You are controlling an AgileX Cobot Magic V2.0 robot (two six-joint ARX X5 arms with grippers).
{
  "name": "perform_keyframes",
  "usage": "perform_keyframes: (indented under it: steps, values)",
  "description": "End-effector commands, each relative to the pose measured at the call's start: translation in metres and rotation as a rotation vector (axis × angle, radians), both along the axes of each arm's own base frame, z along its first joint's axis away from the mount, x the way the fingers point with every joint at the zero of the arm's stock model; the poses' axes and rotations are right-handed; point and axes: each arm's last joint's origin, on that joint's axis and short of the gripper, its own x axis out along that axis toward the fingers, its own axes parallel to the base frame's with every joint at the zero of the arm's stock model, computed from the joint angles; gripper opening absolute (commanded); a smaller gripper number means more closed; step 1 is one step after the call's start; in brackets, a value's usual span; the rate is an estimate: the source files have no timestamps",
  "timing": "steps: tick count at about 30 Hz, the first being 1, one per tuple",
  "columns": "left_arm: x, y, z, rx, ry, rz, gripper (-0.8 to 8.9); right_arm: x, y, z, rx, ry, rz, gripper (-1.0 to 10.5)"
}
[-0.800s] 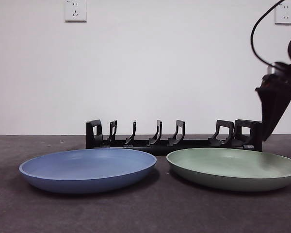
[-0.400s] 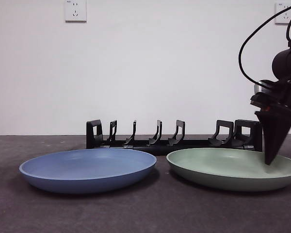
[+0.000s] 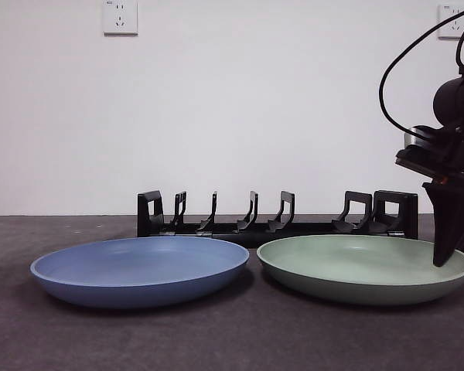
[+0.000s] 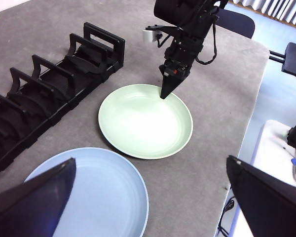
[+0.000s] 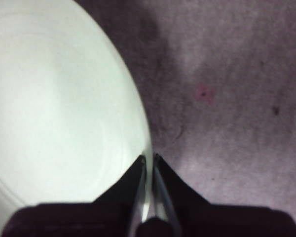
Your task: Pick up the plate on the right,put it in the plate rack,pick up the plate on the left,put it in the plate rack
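The front camera sits low at the table's (image 3: 232, 340) near edge, facing the wall. Left wrist camera looks down from high; right wrist camera is close. All share the green plate (image 3: 356, 267).

The green plate (image 3: 363, 267) looks like smooth moulded plastic with a soft, matt sheen; in the right wrist view its pale surface (image 5: 59, 113) shows faint concentric rings and no gloss spots. The blue plate (image 3: 139, 269) has the same smooth, matt plastic look. The plate rack (image 3: 274, 219) is black plastic, slightly shiny along its prongs. The tabletop (image 3: 232, 340) is covered in a dark grey, rough, felt-like cloth, mottled and speckled up close (image 5: 227, 98). The right gripper (image 3: 448, 259) has matt black jaws with thin, paler edges.
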Motion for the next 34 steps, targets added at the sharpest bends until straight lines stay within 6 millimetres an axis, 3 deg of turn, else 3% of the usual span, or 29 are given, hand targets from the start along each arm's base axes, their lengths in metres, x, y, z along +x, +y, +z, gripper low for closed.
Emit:
perform_keyframes:
  steps: [1,7,17,24,34]
  values:
    - [-0.002,-0.003,0.002,0.028,-0.057,-0.042,5.98,-0.002,0.000,0.000,-0.016,0.007,0.004,-0.2]
    - [-0.005,-0.012,0.000,0.128,-0.163,-0.083,5.98,-0.011,0.000,0.031,0.006,-0.080,0.005,-0.2]
    - [-0.010,-0.037,-0.004,0.295,-0.349,-0.206,5.98,-0.044,-0.001,0.117,0.062,-0.240,0.025,-0.2]
    - [-0.018,-0.064,-0.004,0.471,-0.595,-0.270,5.98,-0.061,0.000,0.168,0.122,-0.304,0.046,-0.2]
    - [-0.025,-0.095,-0.009,0.710,-0.879,-0.358,5.98,-0.069,0.009,0.193,0.178,-0.297,0.091,-0.2]
